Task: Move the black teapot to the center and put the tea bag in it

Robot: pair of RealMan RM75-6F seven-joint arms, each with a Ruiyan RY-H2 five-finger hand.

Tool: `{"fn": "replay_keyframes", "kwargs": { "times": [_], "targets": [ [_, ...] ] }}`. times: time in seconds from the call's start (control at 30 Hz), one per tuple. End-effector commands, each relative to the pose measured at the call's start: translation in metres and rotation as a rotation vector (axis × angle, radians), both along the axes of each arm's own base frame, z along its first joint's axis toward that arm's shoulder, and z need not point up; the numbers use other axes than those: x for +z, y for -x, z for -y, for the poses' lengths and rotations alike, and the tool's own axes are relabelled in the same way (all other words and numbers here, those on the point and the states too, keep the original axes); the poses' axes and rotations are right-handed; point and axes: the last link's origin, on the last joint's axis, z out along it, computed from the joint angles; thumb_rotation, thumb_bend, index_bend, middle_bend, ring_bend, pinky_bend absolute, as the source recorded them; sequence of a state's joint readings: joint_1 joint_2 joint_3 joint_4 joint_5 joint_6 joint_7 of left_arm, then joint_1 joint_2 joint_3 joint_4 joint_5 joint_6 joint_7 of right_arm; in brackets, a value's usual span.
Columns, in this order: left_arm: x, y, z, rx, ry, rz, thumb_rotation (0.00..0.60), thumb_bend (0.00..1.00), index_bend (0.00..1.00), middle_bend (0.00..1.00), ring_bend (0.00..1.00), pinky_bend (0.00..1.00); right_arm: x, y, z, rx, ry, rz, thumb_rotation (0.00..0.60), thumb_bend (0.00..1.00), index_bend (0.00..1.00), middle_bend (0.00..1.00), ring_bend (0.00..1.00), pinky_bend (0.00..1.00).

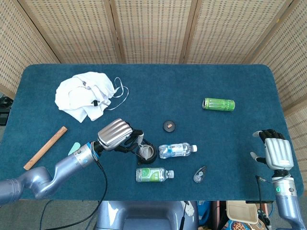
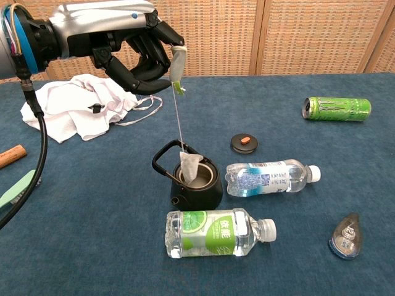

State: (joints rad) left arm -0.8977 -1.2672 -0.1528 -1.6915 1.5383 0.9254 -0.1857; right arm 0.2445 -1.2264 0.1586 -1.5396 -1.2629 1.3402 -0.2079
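Left robot hand (image 2: 133, 52) pinched the tea bag (image 2: 189, 168) by its string, dangling it half into the centered black teapot (image 2: 196, 183), release remaining.

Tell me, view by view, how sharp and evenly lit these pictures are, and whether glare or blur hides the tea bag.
Head view: even, soft light, faint shadows, no glare; the tea bag is small and hard to make out beside the left hand. Chest view: sharp, the tea bag and its string clear over the black teapot; the left hand looms large near the lens, with bright highlights on its silver back.
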Motion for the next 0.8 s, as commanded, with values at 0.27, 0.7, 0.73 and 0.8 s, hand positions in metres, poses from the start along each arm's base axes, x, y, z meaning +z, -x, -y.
{"fn": "replay_keyframes", "kwargs": {
  "times": [0.27, 0.7, 0.73, 0.8],
  "targets": [
    [-0.005, 0.007, 0.001, 0.011, 0.001, -0.025, 0.600, 0.48, 0.63, 0.82, 0.76, 0.66, 0.000, 0.002, 0.000, -0.005, 0.000, 0.003, 0.600, 0.32, 0.41, 0.44, 0.28, 0.35],
    [-0.011, 0.033, 0.017, -0.042, -0.031, -0.171, 0.600, 0.48, 0.63, 0.81, 0.76, 0.66, -0.001, 0.002, -0.001, -0.006, -0.005, 0.003, 0.600, 0.32, 0.41, 0.44, 0.28, 0.35],
    [-0.011, 0.034, 0.018, -0.054, -0.038, -0.180, 0.600, 0.48, 0.63, 0.81, 0.76, 0.66, -0.001, 0.002, -0.001, -0.006, -0.005, 0.003, 0.600, 0.32, 0.41, 0.44, 0.28, 0.35],
    [-0.013, 0.036, 0.021, -0.089, -0.067, -0.209, 0.600, 0.48, 0.63, 0.81, 0.76, 0.66, -0.001, 0.001, -0.001, -0.006, -0.006, 0.004, 0.600, 0.32, 0.41, 0.44, 0.28, 0.35]
  ]
}}
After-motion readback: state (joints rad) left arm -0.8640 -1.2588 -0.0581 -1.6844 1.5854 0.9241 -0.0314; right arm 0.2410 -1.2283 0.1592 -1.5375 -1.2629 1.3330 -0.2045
